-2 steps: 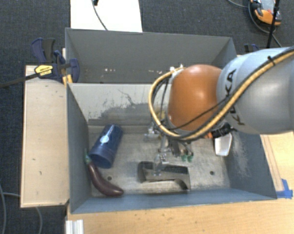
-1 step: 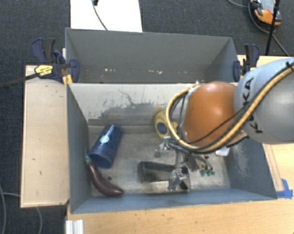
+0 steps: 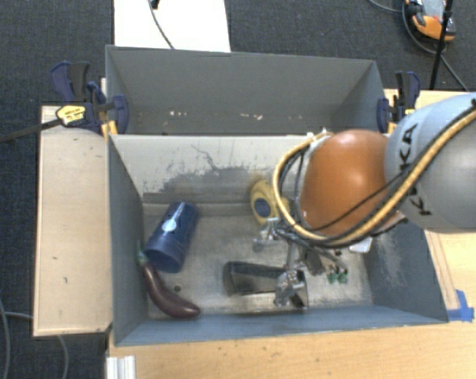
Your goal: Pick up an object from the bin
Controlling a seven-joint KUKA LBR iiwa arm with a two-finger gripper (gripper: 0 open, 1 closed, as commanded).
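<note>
Orange wrist cover (image 3: 344,181) masks the end effector (image 3: 291,288), apart or together I cannot tell; nipping the front-edge dark block's (image 3: 249,276) end risks slipping.

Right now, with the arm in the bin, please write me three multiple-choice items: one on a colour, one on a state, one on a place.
1. Which colour has the cup? A blue; B red; C green.
2. How is the cup in the bin? A upright; B on its side; C upside down.
3. Where is the gripper? A at the cup; B at the dark flat thing; C outside the bin.
Key: 1 A, its wall is blue. 2 B, its side rests on the floor. 3 B, at that thing's right end.
</note>
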